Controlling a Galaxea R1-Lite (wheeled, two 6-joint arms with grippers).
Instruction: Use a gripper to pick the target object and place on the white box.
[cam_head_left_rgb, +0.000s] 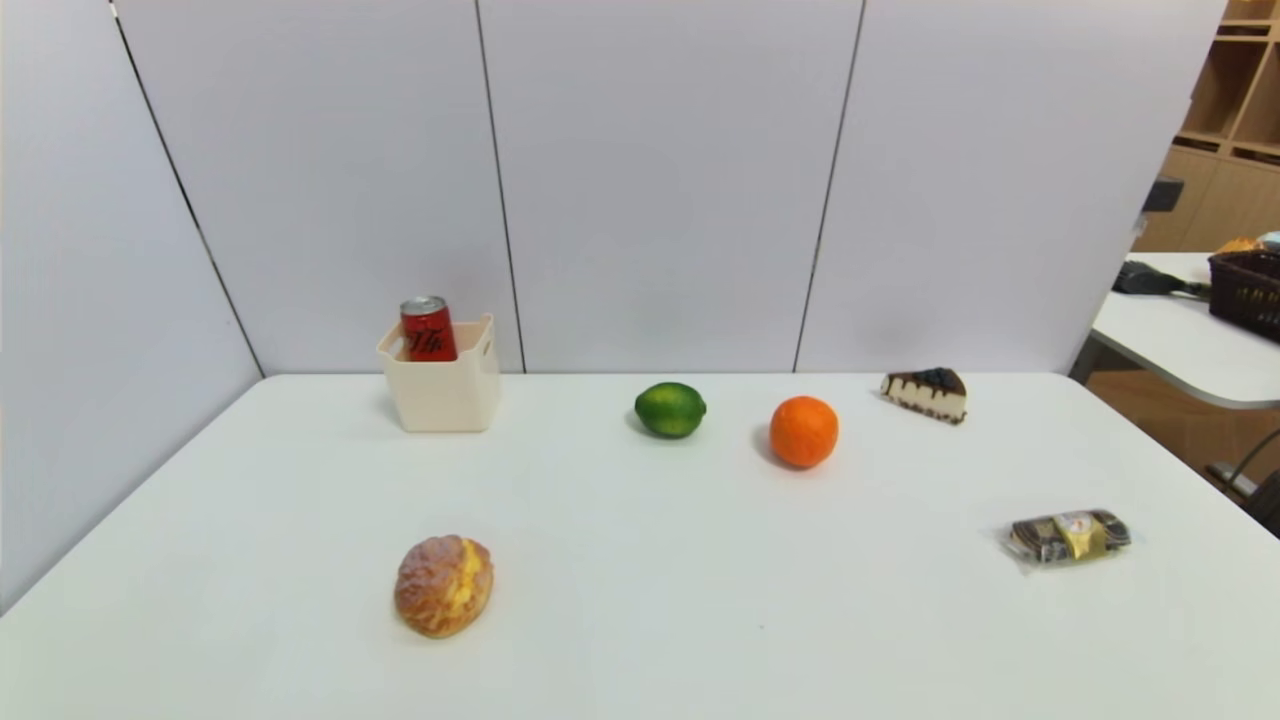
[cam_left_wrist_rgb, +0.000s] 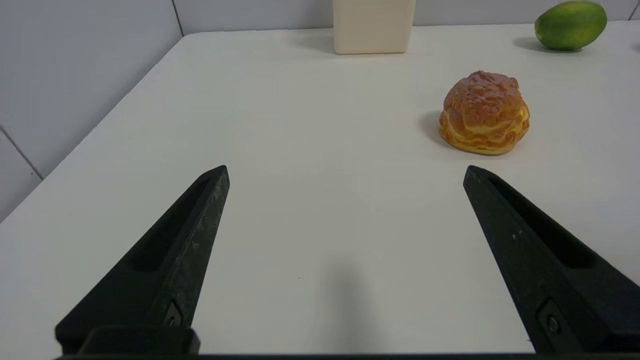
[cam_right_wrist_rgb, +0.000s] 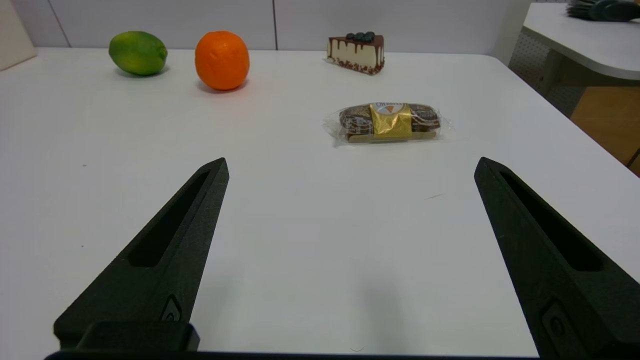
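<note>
Two grippers show only in their own wrist views, and both stand spread wide with nothing between the fingers. The left gripper (cam_left_wrist_rgb: 345, 170) hangs low over bare table (cam_left_wrist_rgb: 310, 210); the right gripper (cam_right_wrist_rgb: 350, 165) does likewise on its side.

The can (cam_head_left_rgb: 428, 329) stands upright inside the box (cam_head_left_rgb: 443, 393), its silver top and upper red wall rising above the rim. The box sits well ahead of the left gripper's jaws, almost straight out from the gap between them and against the back wall. In the left wrist view only the box's lower wall shows, so the can is cut off there.

The puff (cam_left_wrist_rgb: 484, 113) lies ahead of the left jaws, off toward the finger nearer the table's middle, and the lime (cam_left_wrist_rgb: 570, 25) is farther out on that same side. Ahead of the right jaws lies the wrapped snack (cam_right_wrist_rgb: 387, 121), slightly toward one finger. The orange (cam_right_wrist_rgb: 222, 60) and cake (cam_right_wrist_rgb: 356, 52) sit well beyond it.

Judged from this layout, the task looks finished: the can is in the box, free of any grip, and both arms are drawn back to the near edge. Nothing seems left except perhaps confirming that the can stands steady; it appears upright, though its base is hidden by the box wall.
</note>
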